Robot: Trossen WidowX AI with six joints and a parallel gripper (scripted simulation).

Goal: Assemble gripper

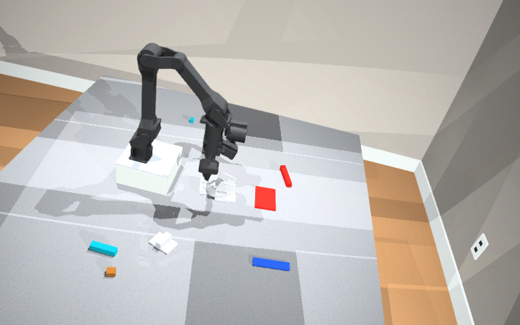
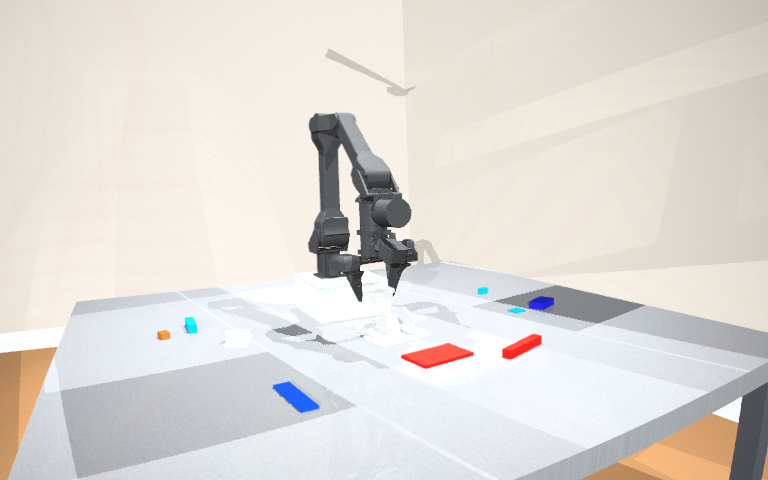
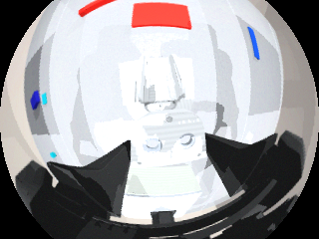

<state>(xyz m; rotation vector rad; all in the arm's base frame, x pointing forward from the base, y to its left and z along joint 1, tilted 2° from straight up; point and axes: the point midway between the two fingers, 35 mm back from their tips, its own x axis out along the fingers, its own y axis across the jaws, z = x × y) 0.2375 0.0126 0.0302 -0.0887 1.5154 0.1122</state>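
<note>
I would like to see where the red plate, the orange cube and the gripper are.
Red plate (image 1: 265, 198) (image 2: 437, 355) (image 3: 161, 16): all three views, top face.
Orange cube (image 1: 110, 271) (image 2: 163, 335): top and exterior views, its body.
Gripper (image 2: 376, 297) (image 3: 166, 139): exterior and wrist views, between fingertips.

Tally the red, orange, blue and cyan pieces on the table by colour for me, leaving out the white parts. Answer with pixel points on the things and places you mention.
Red: 2 (flat plate (image 1: 265, 198) (image 2: 437, 355) (image 3: 161, 16), red bar (image 1: 286, 176) (image 2: 522, 346) (image 3: 95, 7))
Orange: 1 (orange block (image 1: 110, 271) (image 2: 163, 335))
Blue: 2 (blue bar (image 1: 271, 264) (image 2: 295, 396) (image 3: 254, 43), dark blue block (image 2: 541, 302) (image 3: 35, 100))
Cyan: 3 (cyan bar (image 1: 103, 248) (image 2: 190, 324), small cube (image 1: 191, 120) (image 2: 482, 290) (image 3: 53, 154), thin piece (image 2: 516, 310) (image 3: 44, 99))
Total: 8
</note>
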